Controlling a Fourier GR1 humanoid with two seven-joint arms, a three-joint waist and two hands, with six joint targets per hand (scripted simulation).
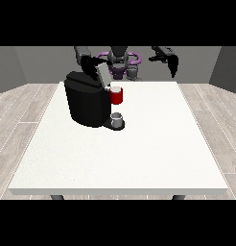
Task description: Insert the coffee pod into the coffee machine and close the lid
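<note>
Black machine point(86, 103) stands on the white worktop point(139, 153), lid point(101, 72) raised, the pod point(114, 89) apparently seated atop its red holder point(117, 96). The robot hand at the view's left point(90, 62) sits by the lid, fingers unreadable; the other robot hand point(172, 65) hangs relaxed, holding nothing. Closing seems in hand: next, push the lid down over the pod.

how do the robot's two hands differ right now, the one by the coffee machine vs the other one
The hand at the view's left is at the raised grey lid of the black coffee machine; the hand at the view's right hangs in the air away from the machine, touching nothing. The left one sits above the table's back left part; the right one is beyond its far right corner, fingers pointing down. Both are black and raised above the table.
</note>
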